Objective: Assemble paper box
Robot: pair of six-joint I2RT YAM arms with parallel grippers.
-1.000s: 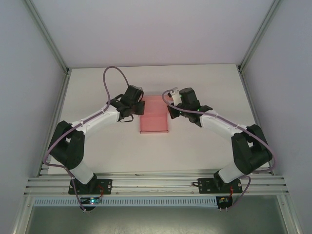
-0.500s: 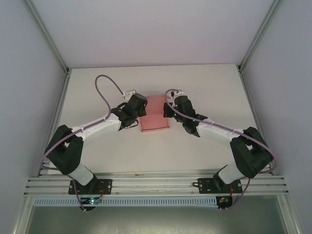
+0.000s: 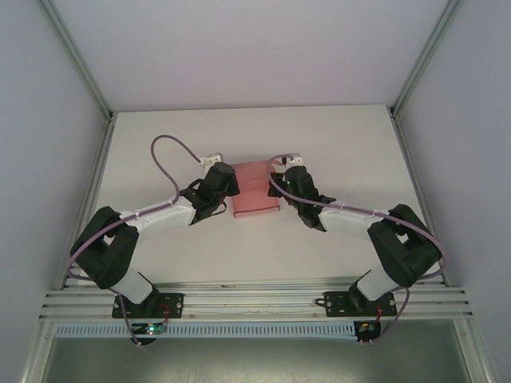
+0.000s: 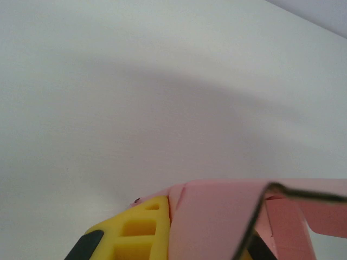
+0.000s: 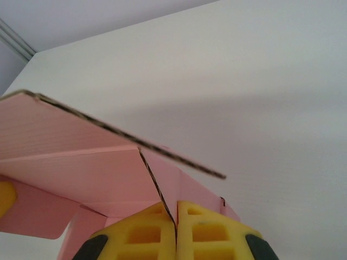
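Note:
The pink paper box (image 3: 254,190) lies partly folded at the middle of the white table (image 3: 160,152), held from both sides. My left gripper (image 3: 231,186) is shut on its left flap; in the left wrist view one yellow finger (image 4: 142,232) presses against the pink card (image 4: 217,216), and the other finger is hidden behind it. My right gripper (image 3: 279,184) is shut on a thin upright wall of the card (image 5: 70,162) at the right side. There the two yellow fingertips (image 5: 211,230) pinch the card edge, and a panel hangs tilted overhead.
White enclosure walls and aluminium posts (image 3: 80,64) stand round the table. A metal rail (image 3: 255,302) carries both arm bases at the near edge. Purple cables (image 3: 172,155) loop above the wrists.
Both wrists have turned at the box's sides, staying at about the same height. The pink card has shifted slightly. Both grips stay shut.

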